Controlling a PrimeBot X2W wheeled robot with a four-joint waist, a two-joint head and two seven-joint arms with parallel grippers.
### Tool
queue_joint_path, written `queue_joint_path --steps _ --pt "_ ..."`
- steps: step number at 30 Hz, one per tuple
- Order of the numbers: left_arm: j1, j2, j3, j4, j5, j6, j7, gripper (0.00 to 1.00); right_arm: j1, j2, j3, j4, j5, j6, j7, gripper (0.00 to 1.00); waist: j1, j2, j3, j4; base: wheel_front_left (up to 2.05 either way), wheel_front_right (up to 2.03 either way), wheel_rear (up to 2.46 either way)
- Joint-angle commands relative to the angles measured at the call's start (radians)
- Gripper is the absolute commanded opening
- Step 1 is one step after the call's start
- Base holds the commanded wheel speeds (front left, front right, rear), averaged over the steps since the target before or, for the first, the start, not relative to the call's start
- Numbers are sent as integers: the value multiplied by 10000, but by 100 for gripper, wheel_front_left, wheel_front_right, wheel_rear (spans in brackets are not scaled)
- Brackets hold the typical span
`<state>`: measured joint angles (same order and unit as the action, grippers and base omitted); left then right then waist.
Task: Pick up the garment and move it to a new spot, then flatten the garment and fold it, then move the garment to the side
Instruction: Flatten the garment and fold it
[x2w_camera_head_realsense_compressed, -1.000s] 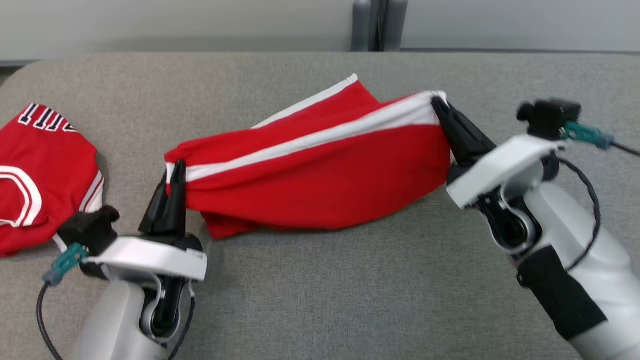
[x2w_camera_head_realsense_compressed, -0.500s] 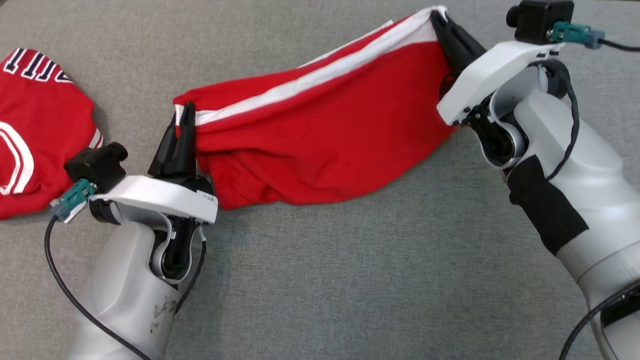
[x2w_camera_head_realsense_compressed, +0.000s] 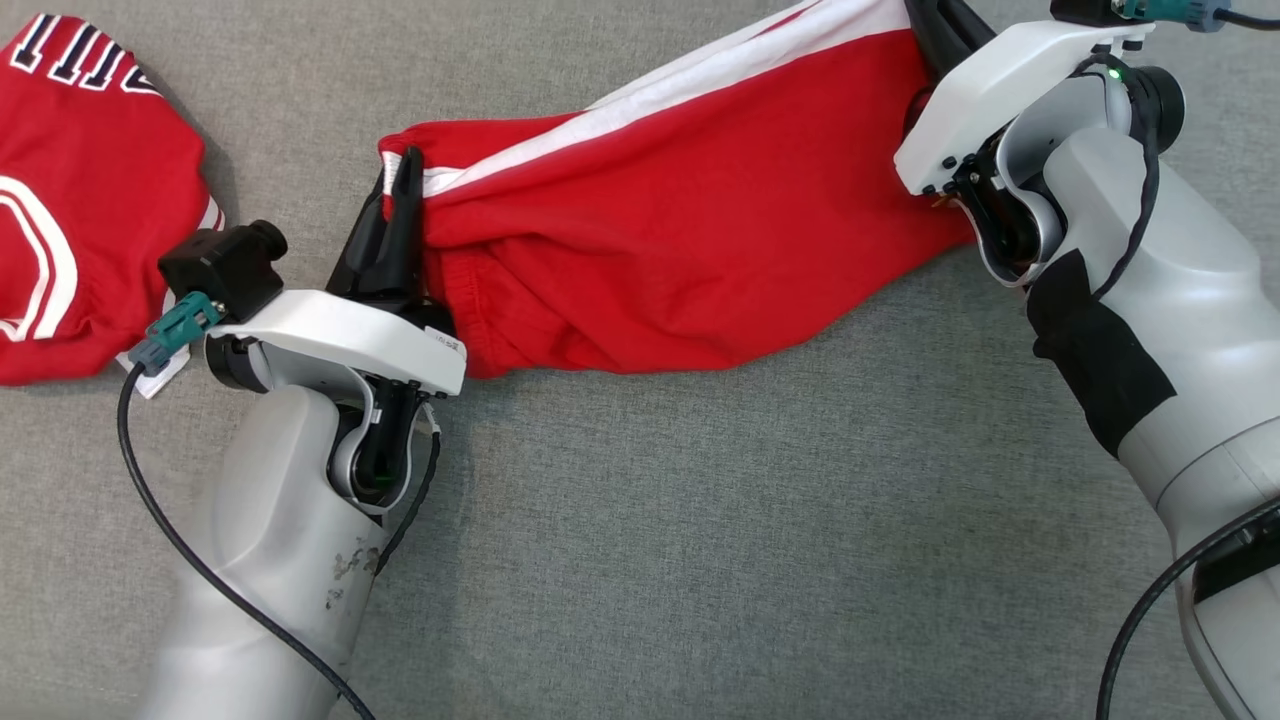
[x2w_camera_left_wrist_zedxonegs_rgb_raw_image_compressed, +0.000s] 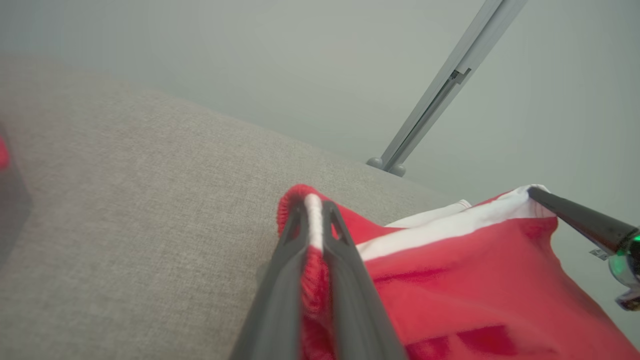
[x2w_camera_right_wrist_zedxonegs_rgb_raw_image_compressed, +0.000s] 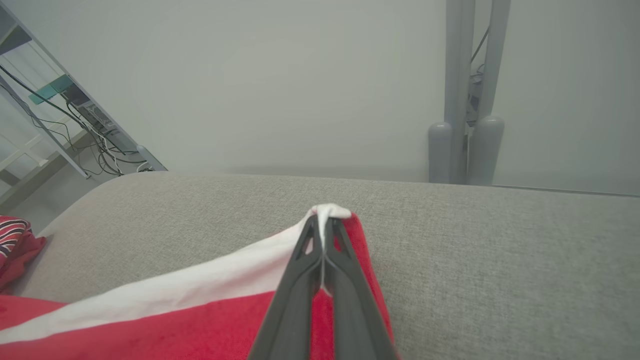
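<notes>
1. Head view: the red garment (x2w_camera_head_realsense_compressed: 700, 230) with the white stripe is stretched out between both hands, and its lower part looks to rest on the grey bench (x2w_camera_head_realsense_compressed: 700, 520). The left hand (x2w_camera_head_realsense_compressed: 403, 175) is pinched tight on its left end, and the right hand (x2w_camera_head_realsense_compressed: 940, 25) has the far right corner. Another red jersey (x2w_camera_head_realsense_compressed: 80, 200) lies off to the left.
2. Left wrist view: fingers clamped on the ribbed red hem, white stripe sandwiched between them.
3. Right wrist view: fingers squeezed together on the white-striped corner.
</notes>
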<state>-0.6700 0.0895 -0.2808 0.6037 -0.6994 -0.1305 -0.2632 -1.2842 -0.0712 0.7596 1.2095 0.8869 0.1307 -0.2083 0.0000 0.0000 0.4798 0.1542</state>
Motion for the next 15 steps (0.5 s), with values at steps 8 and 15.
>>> queue_joint_path --steps 8,15 --pt "-437 -120 -236 138 218 8 -18 0 -381 73 230 564 -290 -1 -429 0 0 0 472 247 0 0 0" --pt "-371 -167 -107 77 720 8 -18 100 -328 90 201 698 -457 1 -559 100 0 0 447 265 0 0 0"
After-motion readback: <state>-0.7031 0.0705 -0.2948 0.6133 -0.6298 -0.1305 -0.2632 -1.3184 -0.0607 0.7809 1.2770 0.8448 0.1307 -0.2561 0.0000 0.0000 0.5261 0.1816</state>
